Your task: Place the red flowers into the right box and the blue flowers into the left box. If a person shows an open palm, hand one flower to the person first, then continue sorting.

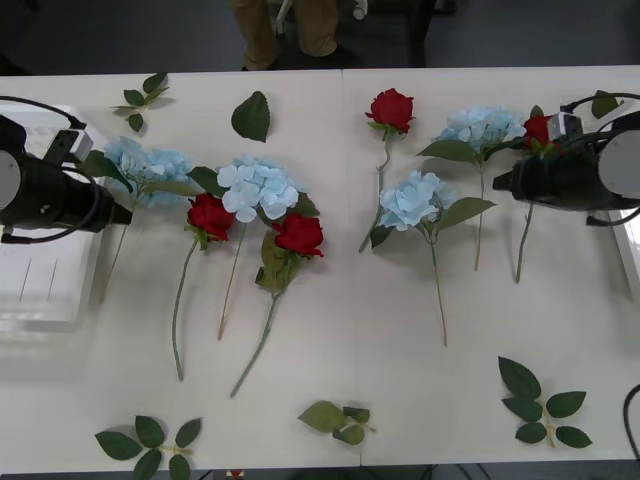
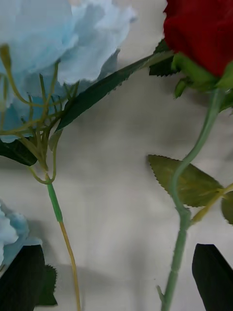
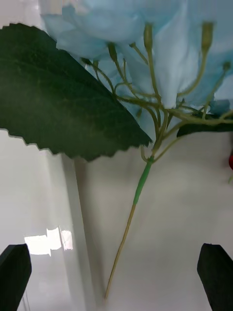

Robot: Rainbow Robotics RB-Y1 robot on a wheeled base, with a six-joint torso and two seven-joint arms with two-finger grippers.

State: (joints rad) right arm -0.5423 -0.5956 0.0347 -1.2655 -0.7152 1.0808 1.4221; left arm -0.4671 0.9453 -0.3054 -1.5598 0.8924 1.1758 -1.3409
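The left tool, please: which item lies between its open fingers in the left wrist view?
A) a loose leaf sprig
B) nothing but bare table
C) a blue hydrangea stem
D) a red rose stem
C: the left tool stands open over the thin stem of a blue hydrangea, whose pale blue head and big green leaf lie just beyond.

We see a white bench (image 1: 330, 380) with a seam down its middle, and dark floor (image 1: 150, 35) beyond its far edge.
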